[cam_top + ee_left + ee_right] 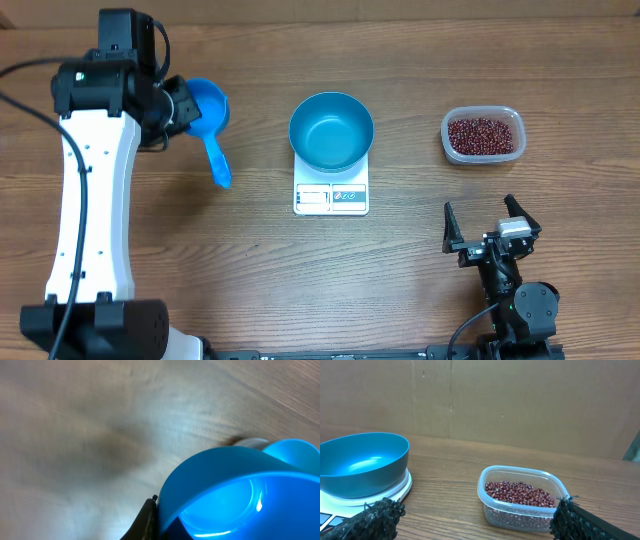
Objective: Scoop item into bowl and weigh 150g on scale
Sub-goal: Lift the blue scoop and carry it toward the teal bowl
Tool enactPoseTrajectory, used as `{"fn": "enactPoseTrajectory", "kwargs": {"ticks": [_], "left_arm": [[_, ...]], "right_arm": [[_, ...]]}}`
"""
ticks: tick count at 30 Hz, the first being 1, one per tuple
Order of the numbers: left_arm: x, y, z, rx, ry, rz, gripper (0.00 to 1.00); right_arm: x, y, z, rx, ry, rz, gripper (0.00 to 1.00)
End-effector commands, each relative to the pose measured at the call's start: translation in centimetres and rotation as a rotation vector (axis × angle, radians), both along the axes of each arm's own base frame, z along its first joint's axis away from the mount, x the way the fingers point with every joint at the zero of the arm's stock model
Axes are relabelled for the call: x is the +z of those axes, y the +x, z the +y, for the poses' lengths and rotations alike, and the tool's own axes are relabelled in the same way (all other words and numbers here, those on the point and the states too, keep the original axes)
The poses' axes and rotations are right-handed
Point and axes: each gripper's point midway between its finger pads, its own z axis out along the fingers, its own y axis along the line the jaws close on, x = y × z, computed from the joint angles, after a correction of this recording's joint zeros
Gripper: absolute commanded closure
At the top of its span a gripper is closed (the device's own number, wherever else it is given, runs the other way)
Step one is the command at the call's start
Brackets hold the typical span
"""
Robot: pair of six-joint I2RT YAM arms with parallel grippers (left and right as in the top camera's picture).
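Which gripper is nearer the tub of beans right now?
Right. The right gripper sits open just short of the tub; the left gripper is far across the table, at the scoop.

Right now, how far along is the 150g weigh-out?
Done: the bowl sits on the scale, empty. In hand: the left gripper is shut on the scoop; the right gripper is open and holds nothing. Left: all scooping and weighing; the beans lie in the tub.
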Motion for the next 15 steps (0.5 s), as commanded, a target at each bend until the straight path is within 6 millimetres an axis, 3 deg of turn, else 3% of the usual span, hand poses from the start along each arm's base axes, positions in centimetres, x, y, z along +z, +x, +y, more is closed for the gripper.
{"fn": "enactPoseTrajectory", "kwargs": {"ticks": [1, 15], "left_arm": [[1.9, -1.9, -1.5, 0.193, -0.137, 0.002, 0.96], [1.0, -6.0, -5.9, 0.356, -0.265, 0.198, 0.96]], "right_arm": [[-0.2, 0.0, 0.0, 0.000, -0.007, -0.005, 0.00], [-0.2, 0.0, 0.0, 0.000, -0.007, -0.005, 0.00]]}}
